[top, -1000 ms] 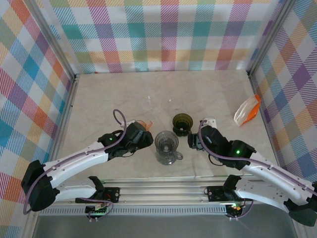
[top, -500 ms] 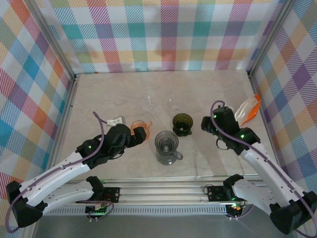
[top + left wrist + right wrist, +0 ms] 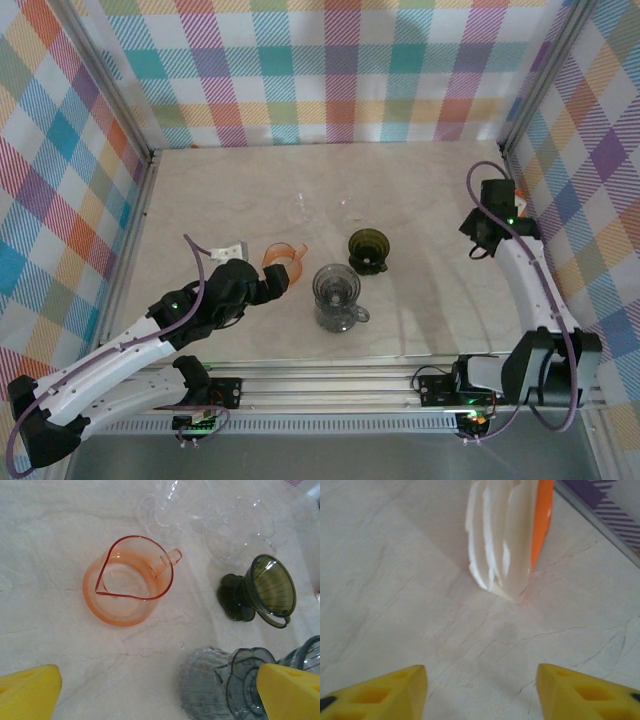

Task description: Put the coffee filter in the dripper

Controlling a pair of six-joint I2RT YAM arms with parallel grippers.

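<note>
Soft, even light from above; shadows are faint. The table is bright, without harsh glare. Both wrist views are slightly soft, with the yellow fingers blurred at the lower corners.

White arm links, black joints, purple cables, green status lights; yellow foam claw pads.

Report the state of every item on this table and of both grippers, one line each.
coffee filters: stacked in their orange packet, not gripped
green dripper: upright, no filter inside
orange pitcher: upright, empty
grey glass cup: upright, no filter inside
left gripper: open, holding nothing
right gripper: open, holding nothing, filters just ahead of it
</note>
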